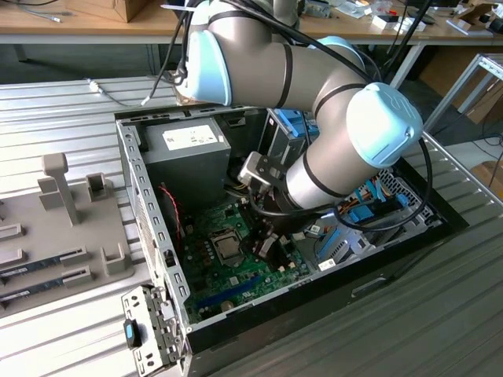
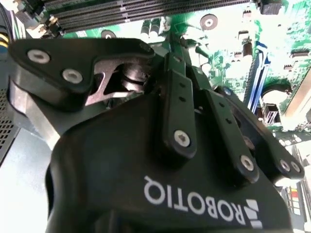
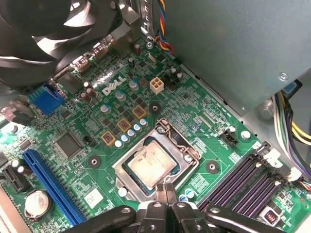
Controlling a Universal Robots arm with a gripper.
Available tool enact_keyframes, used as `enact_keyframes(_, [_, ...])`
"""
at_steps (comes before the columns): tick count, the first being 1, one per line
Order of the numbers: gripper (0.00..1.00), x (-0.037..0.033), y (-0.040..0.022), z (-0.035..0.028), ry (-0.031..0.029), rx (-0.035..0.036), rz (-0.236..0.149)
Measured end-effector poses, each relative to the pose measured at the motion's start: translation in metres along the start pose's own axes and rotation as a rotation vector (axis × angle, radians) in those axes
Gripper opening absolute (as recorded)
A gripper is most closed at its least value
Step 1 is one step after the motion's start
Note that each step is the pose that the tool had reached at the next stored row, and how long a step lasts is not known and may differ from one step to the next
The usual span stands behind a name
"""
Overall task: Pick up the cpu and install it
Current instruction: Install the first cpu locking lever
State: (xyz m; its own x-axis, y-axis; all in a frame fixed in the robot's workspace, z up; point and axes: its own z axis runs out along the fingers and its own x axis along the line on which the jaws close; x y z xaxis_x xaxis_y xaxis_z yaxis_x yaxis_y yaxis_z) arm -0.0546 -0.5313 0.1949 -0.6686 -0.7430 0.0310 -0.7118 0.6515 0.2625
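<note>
Silvery, the cpu sits in its socket on the motherboard, just beside the tool, whose fingertips are pressed together, holding nothing.

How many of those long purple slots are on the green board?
4, side by side: purple slots beside the socket holding the cpu, near the gripper. More may be hidden.

The cpu has a dull, smudged metal lid, framed by a shinier bare-metal socket bracket. Around it, the motherboard is glossy green. The gripper nearby is matt black, plastic-looking, with bright metal screws.
</note>
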Motion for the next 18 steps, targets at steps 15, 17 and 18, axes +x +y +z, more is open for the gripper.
enact_keyframes(15, [0.11, -0.0011, 0.0005, -0.0073, -0.0526, -0.0517, -0.025])
enact_keyframes(17, [0.11, -0.0011, 0.0005, -0.0072, -0.0527, -0.0519, -0.025])
enact_keyframes(18, [0.11, -0.001, 0.0005, -0.0073, -0.0526, -0.0518, -0.025])
